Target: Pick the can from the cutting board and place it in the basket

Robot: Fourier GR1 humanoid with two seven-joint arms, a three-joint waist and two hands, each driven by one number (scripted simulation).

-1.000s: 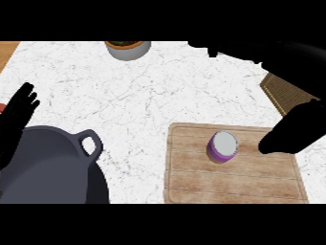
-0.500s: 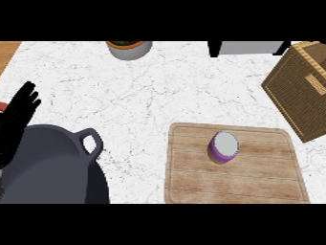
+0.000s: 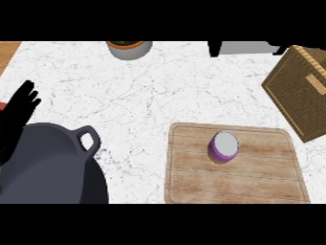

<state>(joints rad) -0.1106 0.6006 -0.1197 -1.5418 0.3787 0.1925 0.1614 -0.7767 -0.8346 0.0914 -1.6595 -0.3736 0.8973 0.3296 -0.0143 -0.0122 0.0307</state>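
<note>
Standing upright near the middle of the cutting board (image 3: 236, 165), purple can (image 3: 223, 145) untouched, top face free for a grasp from above, and well apart from the woven basket (image 3: 308, 91) sitting at the desk's (image 3: 158, 91) right edge as the drop spot. Left robot hand (image 3: 17, 112) resting at the left edge beside the dark pot (image 3: 45, 167), fingers straight and holding nothing. Part of the right robot hand in view at the top right edge.

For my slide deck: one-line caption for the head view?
Purple can upright on wooden cutting board, woven basket at right, open left hand beside dark pot.
</note>
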